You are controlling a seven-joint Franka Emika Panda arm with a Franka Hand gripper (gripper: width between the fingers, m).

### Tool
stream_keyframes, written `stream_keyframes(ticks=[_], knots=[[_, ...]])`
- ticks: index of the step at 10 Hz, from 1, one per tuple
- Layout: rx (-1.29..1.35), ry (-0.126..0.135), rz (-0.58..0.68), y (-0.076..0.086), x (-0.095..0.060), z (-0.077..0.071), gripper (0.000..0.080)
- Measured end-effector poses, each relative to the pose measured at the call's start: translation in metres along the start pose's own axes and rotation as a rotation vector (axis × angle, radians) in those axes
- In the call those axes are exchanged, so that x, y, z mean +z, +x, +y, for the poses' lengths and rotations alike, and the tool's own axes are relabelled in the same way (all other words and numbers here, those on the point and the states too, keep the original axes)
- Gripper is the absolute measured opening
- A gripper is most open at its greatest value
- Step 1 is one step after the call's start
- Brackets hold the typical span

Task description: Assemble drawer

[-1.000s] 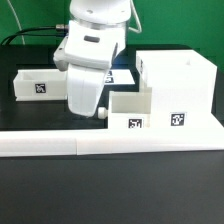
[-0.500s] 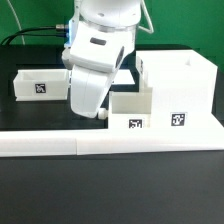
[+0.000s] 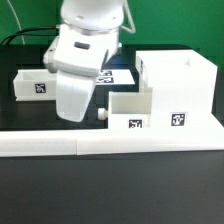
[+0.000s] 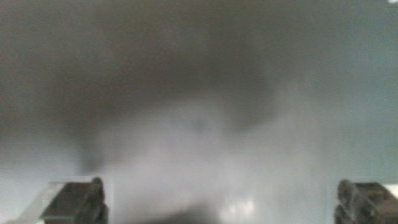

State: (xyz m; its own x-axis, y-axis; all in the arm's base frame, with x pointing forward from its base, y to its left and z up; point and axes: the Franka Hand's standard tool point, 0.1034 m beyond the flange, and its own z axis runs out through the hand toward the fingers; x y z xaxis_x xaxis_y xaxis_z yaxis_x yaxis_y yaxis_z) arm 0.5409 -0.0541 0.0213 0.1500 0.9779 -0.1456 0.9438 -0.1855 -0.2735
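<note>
A large white open box with a marker tag stands at the exterior view's right. A smaller white drawer box sits against its left side, with a small round knob beside its left face. Another white drawer box with a tag lies at the left. My gripper hangs over the table between the left box and the small drawer box, its fingers hidden behind the hand. In the wrist view the gripper is open and empty, its fingertips far apart over a blurred grey surface.
A long white rail runs across the front of the table. A flat white piece with a tag lies behind the arm. Black cables run along the back left.
The arm has swung toward the exterior view's left, away from the small drawer box. The parts have not moved.
</note>
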Motion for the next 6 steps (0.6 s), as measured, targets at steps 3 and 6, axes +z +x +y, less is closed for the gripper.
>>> stream_keyframes(ticks=[3,6], knots=[[-0.065,0.007,0.005,-0.0098,0.0047,0.0005,0.0649],[-0.073,0.01,0.004,-0.0094,0.0042,0.0002,0.0649]])
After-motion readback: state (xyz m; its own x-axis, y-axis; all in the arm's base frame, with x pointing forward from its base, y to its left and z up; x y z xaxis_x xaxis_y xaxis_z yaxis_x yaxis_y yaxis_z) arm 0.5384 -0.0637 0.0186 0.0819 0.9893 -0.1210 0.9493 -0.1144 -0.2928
